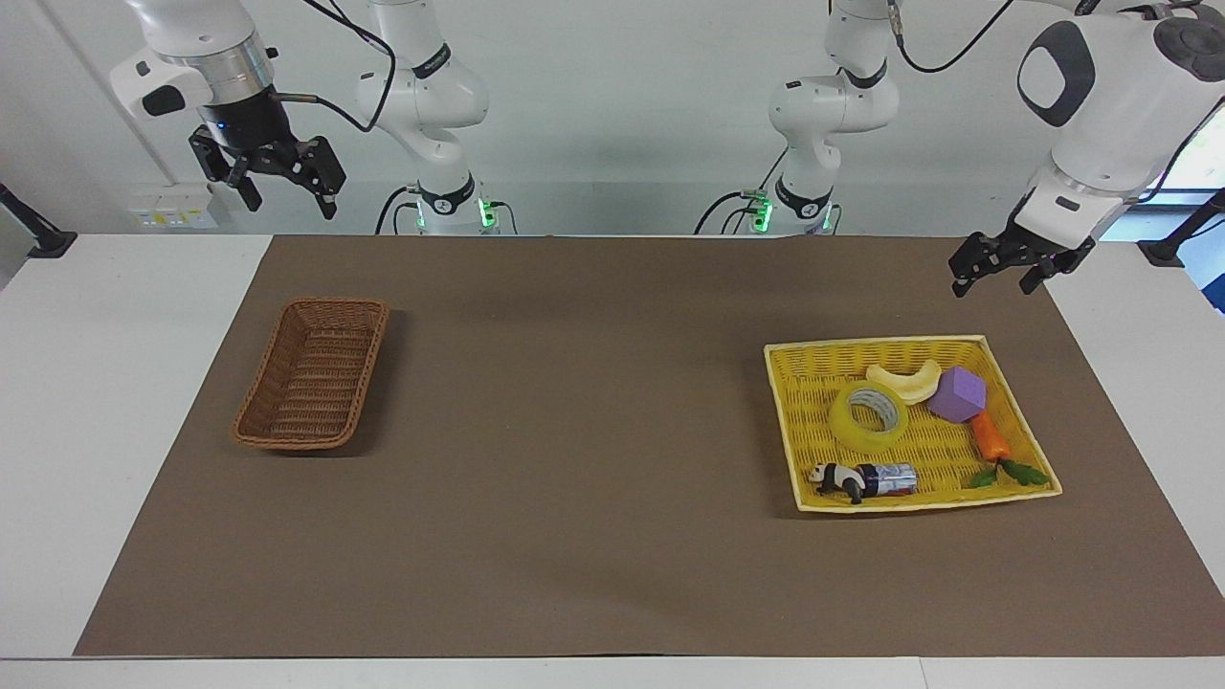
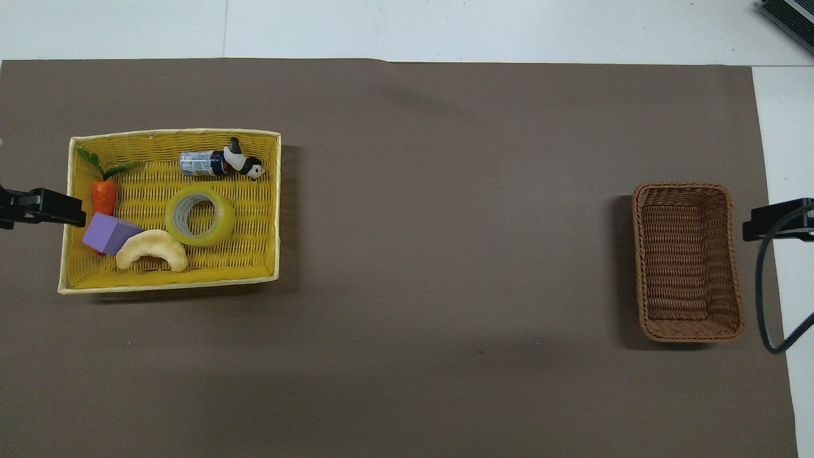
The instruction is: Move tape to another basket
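Inside the yellow tray [image 1: 788,421], mid-floor, the tape [image 1: 868,416] lay ungrasped; the left gripper [image 1: 998,271] hung open above the mat's edge, the right gripper [image 1: 273,178] waited open. Reaching was underway; descent onto the roll was due next.

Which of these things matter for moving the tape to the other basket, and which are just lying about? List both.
For the job:
tape, lying in the yellow tray
brown wicker basket, at the right arm's end
left gripper, open, up near the tray

Lying about, all in the tray:
pale crescent piece
purple block
toy carrot
panda figure
small can
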`<action>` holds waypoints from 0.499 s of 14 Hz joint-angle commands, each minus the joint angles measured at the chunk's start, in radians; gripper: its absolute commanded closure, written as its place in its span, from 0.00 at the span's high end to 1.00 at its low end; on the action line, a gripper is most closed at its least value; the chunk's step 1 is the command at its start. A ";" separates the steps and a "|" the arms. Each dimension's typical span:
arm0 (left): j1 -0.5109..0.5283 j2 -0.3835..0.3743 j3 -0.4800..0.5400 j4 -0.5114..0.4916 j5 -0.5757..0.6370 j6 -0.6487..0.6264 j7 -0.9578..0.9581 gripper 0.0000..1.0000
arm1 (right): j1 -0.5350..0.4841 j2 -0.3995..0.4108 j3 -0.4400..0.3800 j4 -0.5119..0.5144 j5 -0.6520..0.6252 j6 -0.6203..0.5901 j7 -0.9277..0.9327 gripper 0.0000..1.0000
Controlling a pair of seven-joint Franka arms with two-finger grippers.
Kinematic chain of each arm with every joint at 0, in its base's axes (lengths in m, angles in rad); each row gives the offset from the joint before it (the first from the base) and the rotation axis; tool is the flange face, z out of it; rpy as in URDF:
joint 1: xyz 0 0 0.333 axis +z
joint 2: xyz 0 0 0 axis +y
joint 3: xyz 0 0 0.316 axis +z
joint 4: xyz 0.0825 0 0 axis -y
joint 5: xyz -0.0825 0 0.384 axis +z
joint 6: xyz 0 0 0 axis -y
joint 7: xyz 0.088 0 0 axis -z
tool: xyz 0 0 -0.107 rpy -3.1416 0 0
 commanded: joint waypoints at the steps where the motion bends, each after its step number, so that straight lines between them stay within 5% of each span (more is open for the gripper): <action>1: 0.021 -0.005 -0.005 -0.100 -0.013 0.109 0.020 1.00 | -0.012 0.001 0.006 0.011 0.005 -0.010 0.002 1.00; 7: -0.007 0.076 -0.008 -0.217 -0.015 0.312 0.041 1.00 | -0.012 0.001 0.006 0.011 0.005 -0.010 0.002 1.00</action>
